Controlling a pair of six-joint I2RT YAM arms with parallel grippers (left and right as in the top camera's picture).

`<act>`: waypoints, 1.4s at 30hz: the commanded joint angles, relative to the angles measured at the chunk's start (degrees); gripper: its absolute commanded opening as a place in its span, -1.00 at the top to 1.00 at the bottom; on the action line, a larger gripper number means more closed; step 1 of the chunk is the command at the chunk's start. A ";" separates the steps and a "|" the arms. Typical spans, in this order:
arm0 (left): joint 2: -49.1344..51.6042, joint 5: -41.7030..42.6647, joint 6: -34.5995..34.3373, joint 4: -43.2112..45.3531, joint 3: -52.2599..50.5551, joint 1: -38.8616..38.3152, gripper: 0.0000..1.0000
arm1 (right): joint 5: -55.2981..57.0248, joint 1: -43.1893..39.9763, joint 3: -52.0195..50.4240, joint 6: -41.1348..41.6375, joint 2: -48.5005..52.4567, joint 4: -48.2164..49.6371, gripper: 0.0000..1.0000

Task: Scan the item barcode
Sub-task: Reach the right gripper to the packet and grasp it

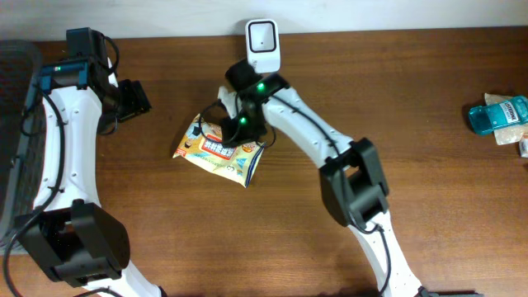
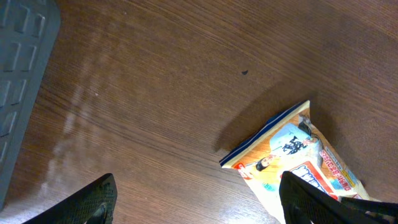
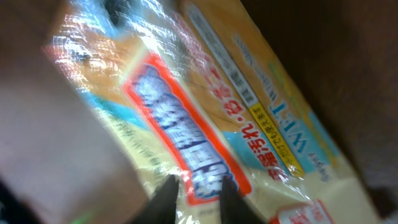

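Two claws: the right claw (image 3: pixel 196 202) is nipped together on the crinkly yellow-and-orange plastic snack packet (image 1: pixel 216 151), which lies on the brown wooden desk (image 1: pixel 396 74) near the small white box scanner (image 1: pixel 262 43), while the left claw (image 2: pixel 199 202) hangs spread apart, empty. I judge this the pick-up; next, lift and turn the packet until its barcode, unseen here, faces the scanner. Bare desk surrounds it, the back edge close behind the scanner.
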 commanded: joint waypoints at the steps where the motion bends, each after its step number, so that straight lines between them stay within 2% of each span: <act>1: -0.09 -0.42 -0.59 -0.48 0.46 0.15 -0.64 | 7.45 0.57 -0.52 4.09 1.99 -1.18 0.75; 2: -0.09 -0.42 -0.59 -0.48 0.46 0.15 -0.72 | 8.17 0.31 -0.52 4.09 1.99 -1.55 0.76; 5: -0.09 -0.39 -0.59 -0.55 0.46 0.15 -0.75 | 9.57 -0.59 -0.52 4.09 1.99 -3.72 0.92; 12: -0.09 -0.39 -0.59 -1.11 0.46 0.15 -0.81 | 18.99 -2.93 -0.52 5.97 1.99 -14.34 0.92; 20: -0.09 -0.42 -0.57 -1.09 0.46 0.15 -0.87 | 21.70 -6.27 -0.50 10.43 -3.15 -21.42 0.92; 23: -0.09 -0.42 -0.59 -1.07 0.46 0.15 -0.87 | 19.71 -6.25 -0.50 10.45 -7.56 -18.86 0.92; 29: -0.09 -0.42 -0.59 -1.03 0.46 0.15 -0.86 | 4.20 -4.59 -0.52 6.82 -10.84 -1.88 0.85; 35: -0.09 -0.42 -0.59 -1.05 0.46 0.15 -0.83 | 2.73 -0.76 -0.52 11.80 -4.42 5.97 0.92; 42: -0.09 -0.42 -0.59 -1.09 0.46 0.15 -0.84 | 5.05 1.68 -0.52 11.82 0.55 7.67 0.92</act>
